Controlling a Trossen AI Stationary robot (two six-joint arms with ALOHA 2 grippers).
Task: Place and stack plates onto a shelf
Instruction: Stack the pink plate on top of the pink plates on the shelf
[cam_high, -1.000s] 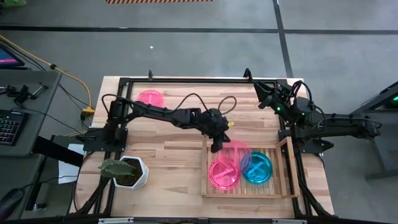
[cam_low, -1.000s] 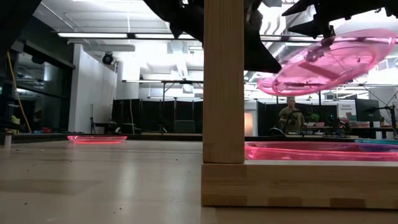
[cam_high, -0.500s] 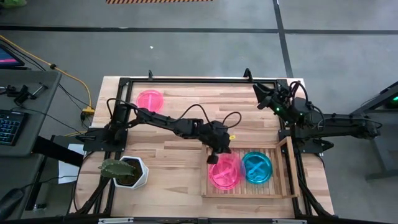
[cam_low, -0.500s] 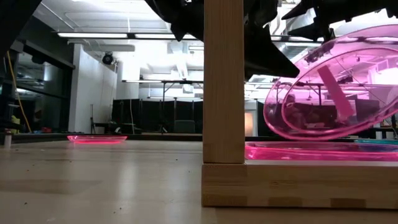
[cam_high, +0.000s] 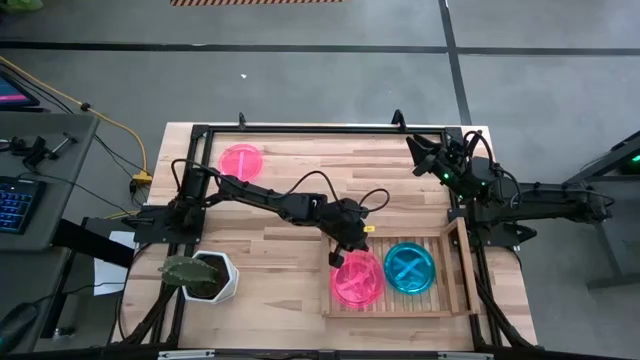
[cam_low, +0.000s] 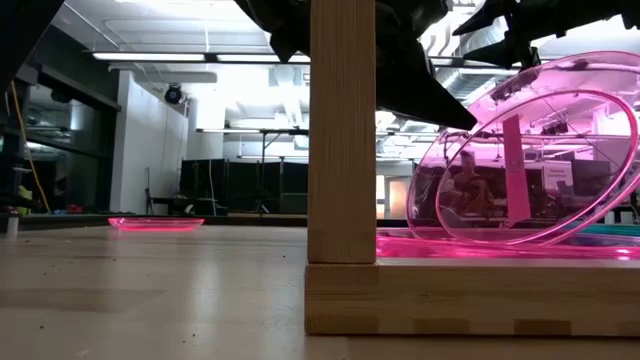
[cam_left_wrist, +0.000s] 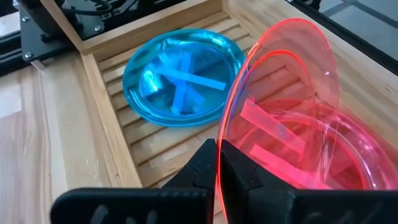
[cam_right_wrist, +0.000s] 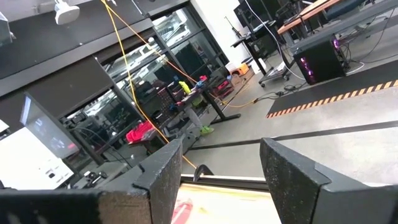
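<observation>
While the right arm waited at the table's far right corner, the left gripper (cam_high: 345, 243) was seen over the far-left part of the shelf (cam_high: 455, 262), its fingers (cam_left_wrist: 200, 163) pressed together on the rim of a pink plate (cam_left_wrist: 283, 118). That plate was held steeply tilted, nearly on edge, with its lower edge resting on or just above a second pink plate (cam_low: 420, 243) that lay flat on the slats; whether the two touched could not be told for certain. From table height the tilted plate (cam_low: 530, 165) was seen leaning behind the shelf's upright wooden corner post (cam_low: 342, 130). A teal-blue stack (cam_high: 411, 267) was lying flat in the shelf just beside the pink ones, toward the right arm, and at least two crossed centre bars were shown through it in the left wrist view. Another pink plate (cam_high: 241, 160) was left on the bare table, well apart, near the far left corner. The right gripper (cam_high: 420, 155) was held with its fingers (cam_right_wrist: 161, 171) spread and nothing between them. A white hexagonal plant pot (cam_high: 214, 277) was standing at the table's near left edge.
</observation>
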